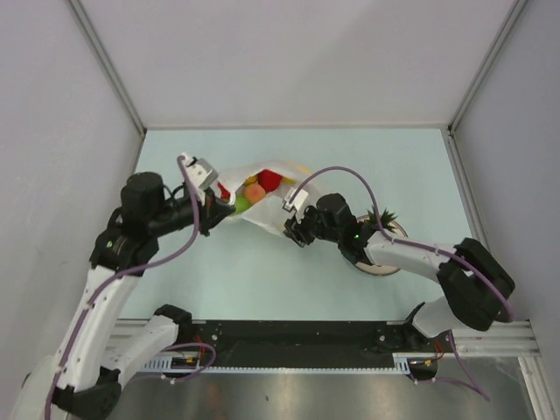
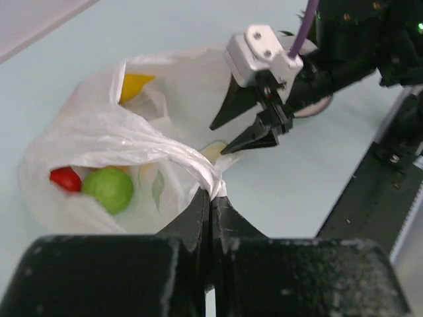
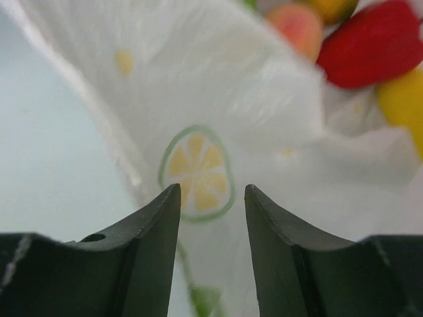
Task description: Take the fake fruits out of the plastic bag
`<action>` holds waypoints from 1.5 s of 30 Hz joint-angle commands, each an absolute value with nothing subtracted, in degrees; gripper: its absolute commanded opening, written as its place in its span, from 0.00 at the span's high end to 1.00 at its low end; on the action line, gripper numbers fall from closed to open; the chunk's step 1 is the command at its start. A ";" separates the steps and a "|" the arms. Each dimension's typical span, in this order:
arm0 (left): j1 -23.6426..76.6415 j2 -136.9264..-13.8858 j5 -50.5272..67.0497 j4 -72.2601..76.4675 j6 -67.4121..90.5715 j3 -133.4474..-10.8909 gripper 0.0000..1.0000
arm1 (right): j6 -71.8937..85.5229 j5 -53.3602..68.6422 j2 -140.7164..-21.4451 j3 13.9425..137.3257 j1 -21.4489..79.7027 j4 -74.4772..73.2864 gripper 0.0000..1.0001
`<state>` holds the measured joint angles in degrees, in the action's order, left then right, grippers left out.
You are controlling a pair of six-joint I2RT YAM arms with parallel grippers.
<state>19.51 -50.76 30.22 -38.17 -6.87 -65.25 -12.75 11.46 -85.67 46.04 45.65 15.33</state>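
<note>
plastic bag (image 1: 262, 217): crumpled mid-surface (image 1: 262, 289), mouth open, fake fruits (image 1: 255, 192) inside | left hand (image 2: 210, 198): clenched on bag's bunched rim | right hand (image 3: 213, 191): jaws parted, empty, just beside bag's printed side | plate (image 1: 385, 265): right of bag, under right arm

We note the right gripper (image 3: 211, 195) low in frame, its dark jaws parted. Beyond the tips lies the plastic bag (image 3: 264, 99), white and crinkled, with a lemon-slice print (image 3: 196, 173) showing in the gap. We cannot tell whether the tips touch it. Upper right, blurred: red strawberry (image 3: 373, 43), peach (image 3: 297, 23), and a yellow fruit (image 3: 403, 99) at the edge. Pale table (image 3: 46, 152) at left.
</note>
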 commanded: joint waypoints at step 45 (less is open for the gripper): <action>13.89 -46.93 26.28 -32.61 3.69 -51.51 1.00 | -5.71 7.64 -120.52 85.78 49.22 6.86 0.56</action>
